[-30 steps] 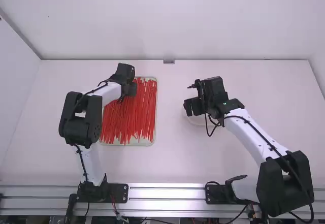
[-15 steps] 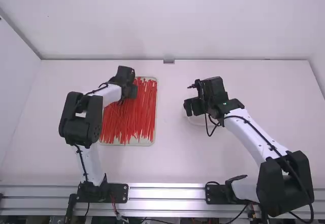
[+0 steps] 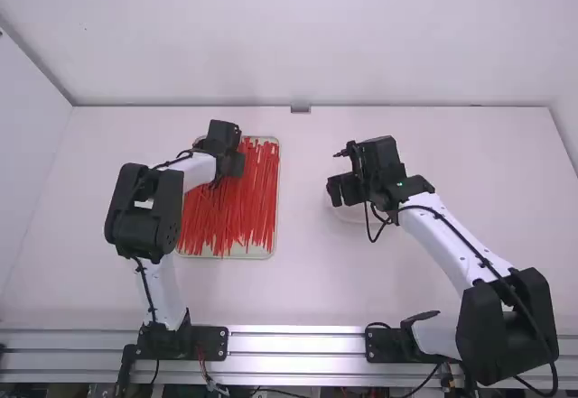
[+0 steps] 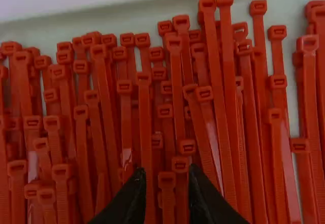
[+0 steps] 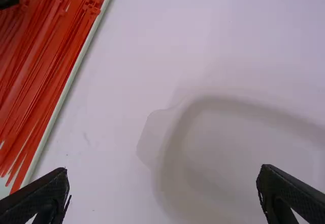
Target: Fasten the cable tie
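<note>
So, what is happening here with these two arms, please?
The left end effector is low over the red cable ties in the tray, open, with ties showing between its fingers. No tie is fastened yet. The right end effector hangs wide open above a pale dish on the table, beside the tray, and holds nothing.

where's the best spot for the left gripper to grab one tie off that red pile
Grip the strap just behind the square head, coming straight down with one finger each side of its width. The ties lie flat, roughly parallel and overlapping on the tray, so probably only a top one's narrow sides are reachable. The left gripper hangs open astride one.
</note>
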Robot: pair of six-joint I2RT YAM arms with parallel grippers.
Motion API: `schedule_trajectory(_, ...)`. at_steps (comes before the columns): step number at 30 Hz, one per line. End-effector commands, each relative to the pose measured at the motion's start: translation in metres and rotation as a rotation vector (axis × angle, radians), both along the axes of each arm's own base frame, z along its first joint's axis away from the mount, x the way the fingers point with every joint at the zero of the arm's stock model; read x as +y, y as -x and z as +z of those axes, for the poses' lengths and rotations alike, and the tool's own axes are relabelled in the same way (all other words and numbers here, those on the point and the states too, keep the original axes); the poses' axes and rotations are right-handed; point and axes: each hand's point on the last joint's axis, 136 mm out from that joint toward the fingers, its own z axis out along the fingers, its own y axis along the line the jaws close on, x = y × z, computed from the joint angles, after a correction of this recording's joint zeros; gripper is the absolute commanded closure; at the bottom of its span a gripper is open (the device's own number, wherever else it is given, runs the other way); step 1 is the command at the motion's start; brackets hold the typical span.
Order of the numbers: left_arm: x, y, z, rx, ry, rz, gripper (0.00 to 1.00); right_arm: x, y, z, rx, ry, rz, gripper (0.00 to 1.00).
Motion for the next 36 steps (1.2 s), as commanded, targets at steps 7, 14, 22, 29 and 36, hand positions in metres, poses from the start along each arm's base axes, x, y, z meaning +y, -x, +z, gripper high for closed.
schedule_trajectory(7,0.0005,-0.0009,0.0029,-0.013,-0.018,-0.033,0.76,0.0007,-0.0072,0.007,-0.015,-0.003,-0.007,0.02)
schedule_trajectory(14,0.0005,-0.0003,0.0023,-0.011,-0.02,-0.036,0.78,0.0012,-0.0065,0.0066,-0.013,-0.002,-0.004,0.02)
schedule_trajectory(22,0.0006,-0.0007,0.0025,-0.013,-0.02,-0.036,0.78,0.0014,-0.0054,0.0059,-0.009,0.001,-0.001,0.02)
schedule_trajectory(29,0.0005,-0.0002,0.0021,-0.011,-0.02,-0.036,0.78,0.001,-0.0056,0.0059,-0.009,0.001,-0.002,0.02)
schedule_trajectory(36,0.0007,0.0025,-0.0039,-0.024,-0.017,-0.033,0.78,0.001,-0.0056,0.0059,-0.009,0.001,-0.002,0.02)
